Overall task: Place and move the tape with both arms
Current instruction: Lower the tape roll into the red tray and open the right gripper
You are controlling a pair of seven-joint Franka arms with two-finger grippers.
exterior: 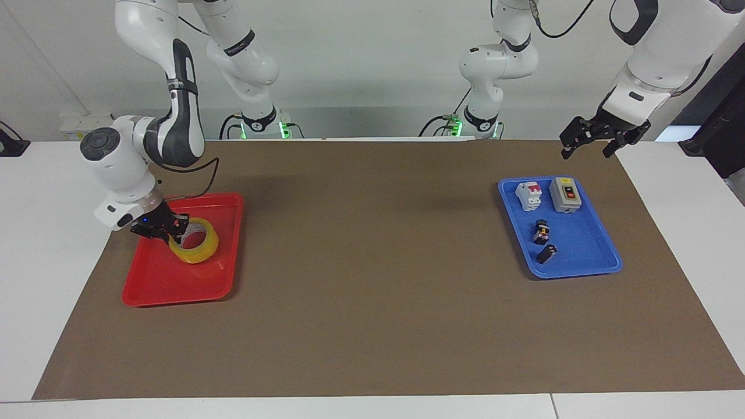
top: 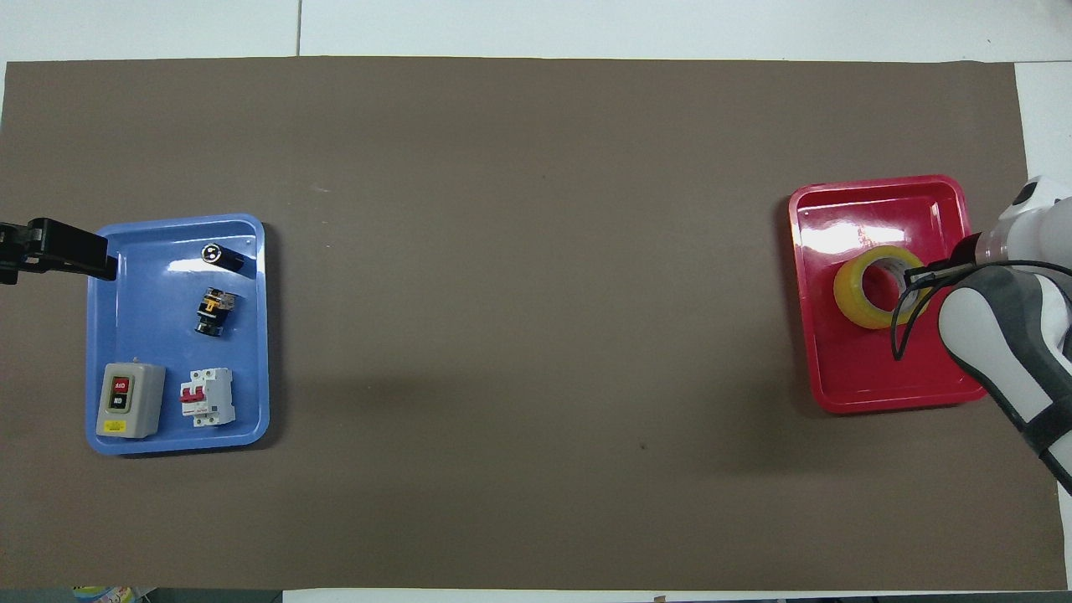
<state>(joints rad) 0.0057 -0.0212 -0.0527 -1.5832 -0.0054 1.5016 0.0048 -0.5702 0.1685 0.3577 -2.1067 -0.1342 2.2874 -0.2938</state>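
Observation:
The tape (exterior: 201,251), a yellow translucent roll, is in the red tray (exterior: 174,297), low over its floor and slightly tilted. I cannot tell whether it rests on the floor. My right gripper (exterior: 169,230) is shut on the roll's wall, at the side toward the table's end. In the overhead view the tape (top: 847,289) sits near the middle of the red tray (top: 879,402), with the right gripper (top: 917,276) on its rim. My left gripper (exterior: 588,148) is open and empty, raised beside the blue tray (exterior: 582,267), and waits.
The blue tray (top: 176,444) holds a grey switch box (top: 124,400), a white circuit breaker (top: 207,396) and two small black parts (top: 213,311). The left gripper (top: 92,251) hangs over its edge. A brown mat (exterior: 372,291) covers the table.

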